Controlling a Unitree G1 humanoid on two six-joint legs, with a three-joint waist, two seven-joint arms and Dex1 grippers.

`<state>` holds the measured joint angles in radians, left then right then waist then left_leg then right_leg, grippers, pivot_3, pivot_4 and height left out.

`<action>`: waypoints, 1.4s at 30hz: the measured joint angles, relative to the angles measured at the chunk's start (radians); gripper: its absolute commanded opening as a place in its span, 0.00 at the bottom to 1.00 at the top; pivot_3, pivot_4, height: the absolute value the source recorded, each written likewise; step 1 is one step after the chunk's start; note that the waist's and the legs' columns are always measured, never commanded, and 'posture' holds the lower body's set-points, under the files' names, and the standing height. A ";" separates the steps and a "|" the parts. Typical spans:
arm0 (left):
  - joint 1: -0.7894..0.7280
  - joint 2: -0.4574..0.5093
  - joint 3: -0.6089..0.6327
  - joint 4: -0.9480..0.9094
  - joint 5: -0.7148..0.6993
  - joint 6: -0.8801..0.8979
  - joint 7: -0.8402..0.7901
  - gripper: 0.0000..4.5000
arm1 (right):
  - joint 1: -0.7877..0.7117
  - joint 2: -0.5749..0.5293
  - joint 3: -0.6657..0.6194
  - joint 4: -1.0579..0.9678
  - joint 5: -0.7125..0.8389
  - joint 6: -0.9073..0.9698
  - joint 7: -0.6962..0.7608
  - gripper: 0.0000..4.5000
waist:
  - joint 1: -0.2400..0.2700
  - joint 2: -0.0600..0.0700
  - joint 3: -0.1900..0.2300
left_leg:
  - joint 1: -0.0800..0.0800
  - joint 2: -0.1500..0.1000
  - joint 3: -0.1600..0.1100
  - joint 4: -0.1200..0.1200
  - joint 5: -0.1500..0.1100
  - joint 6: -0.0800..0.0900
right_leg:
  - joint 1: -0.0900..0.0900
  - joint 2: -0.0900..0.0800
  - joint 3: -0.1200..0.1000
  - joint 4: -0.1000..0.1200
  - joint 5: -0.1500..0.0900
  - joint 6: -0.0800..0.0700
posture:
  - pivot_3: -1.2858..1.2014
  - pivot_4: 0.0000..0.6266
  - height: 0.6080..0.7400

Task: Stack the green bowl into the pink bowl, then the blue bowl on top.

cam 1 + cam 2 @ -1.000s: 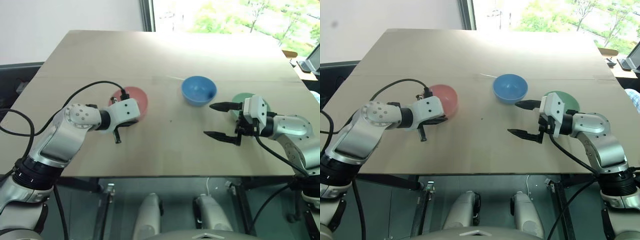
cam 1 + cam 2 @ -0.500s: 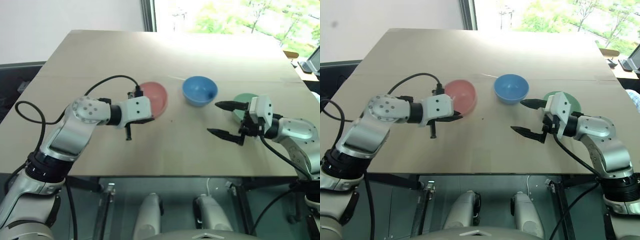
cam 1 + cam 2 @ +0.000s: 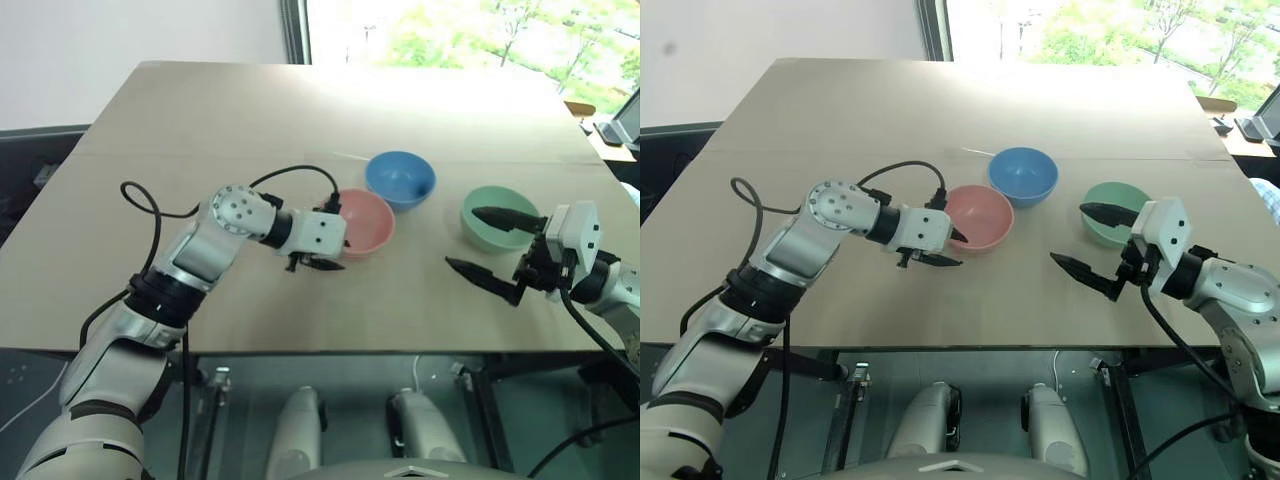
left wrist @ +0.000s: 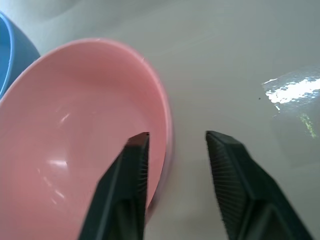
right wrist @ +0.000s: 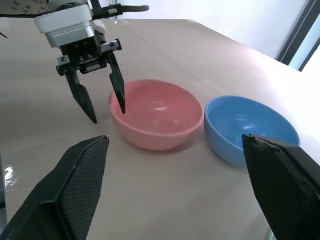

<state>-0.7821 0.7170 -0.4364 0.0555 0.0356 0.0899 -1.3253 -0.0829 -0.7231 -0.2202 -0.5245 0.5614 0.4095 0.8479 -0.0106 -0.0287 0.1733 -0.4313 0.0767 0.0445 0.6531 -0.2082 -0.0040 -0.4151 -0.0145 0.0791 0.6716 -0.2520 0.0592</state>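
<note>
The pink bowl stands upright mid-table, almost touching the blue bowl just behind it to the right. My left gripper is open and straddles the pink bowl's near-left rim. One finger is inside the bowl and the other is outside. The green bowl sits alone at the right. My right gripper hangs wide open and empty in front of it, pointing left toward the pink bowl.
The tan table has bare room at the left and the back. Its front edge runs just below both grippers. A black cable loops over my left forearm. A window lies beyond the far edge.
My left gripper dragged the pink bowl rightward until it sat beside the blue bowl, then its fingers opened off the rim. My right gripper drew back to the right, uncovering the green bowl.
</note>
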 measured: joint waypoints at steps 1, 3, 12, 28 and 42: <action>0.000 0.000 0.001 0.000 -0.001 0.000 -0.004 0.86 | 0.000 0.000 0.000 -0.002 0.001 0.003 -0.008 1.00 | -0.001 0.000 0.000 | 0.000 0.000 0.000 0.000 0.000 0.000 | 0.000 0.000 0.000 0.000 0.000 0.000 | 0.52 0.24 1.00; 0.000 0.000 0.008 0.000 -0.004 0.009 -0.006 0.98 | -0.001 0.003 0.000 -0.003 0.000 0.004 -0.019 1.00 | -0.001 0.000 0.000 | 0.000 0.000 0.000 0.000 0.000 0.000 | 0.000 0.000 0.000 0.000 0.000 0.000 | 0.52 0.24 1.00; 0.087 -0.006 0.282 -0.194 -0.285 0.358 0.042 0.98 | -0.089 -0.004 0.096 0.080 -0.218 0.086 -0.217 1.00 | -0.003 0.001 0.000 | 0.000 0.000 -0.001 0.000 0.000 0.000 | 0.000 -0.001 -0.001 0.001 0.000 0.000 | 0.52 0.24 1.00; 0.296 -0.073 0.554 -0.404 -0.663 0.522 0.259 1.00 | -0.301 0.017 0.236 0.388 -0.330 0.327 -0.282 0.30 | -0.002 0.001 0.000 | 0.000 -0.001 -0.001 0.001 0.000 0.000 | 0.000 -0.001 -0.001 0.001 0.000 0.000 | 0.52 0.24 1.00; 0.331 -0.097 0.552 -0.438 -0.681 0.496 0.359 1.00 | -0.363 0.074 0.248 0.293 -0.335 0.216 -0.215 0.01 | -0.011 0.001 0.000 | 0.001 0.000 -0.002 0.000 0.000 0.000 | 0.000 0.000 -0.001 0.001 0.000 0.000 | 0.52 0.24 1.00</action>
<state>-0.4515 0.6197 0.1152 -0.3823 -0.6457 0.5862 -0.9660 -0.4460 -0.6492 0.0274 -0.2318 0.2268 0.6258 0.6326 -0.0215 -0.0279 0.1729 -0.4308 0.0767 0.0429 0.6529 -0.2082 -0.0041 -0.4153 -0.0144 0.0783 0.6727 -0.2522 0.0594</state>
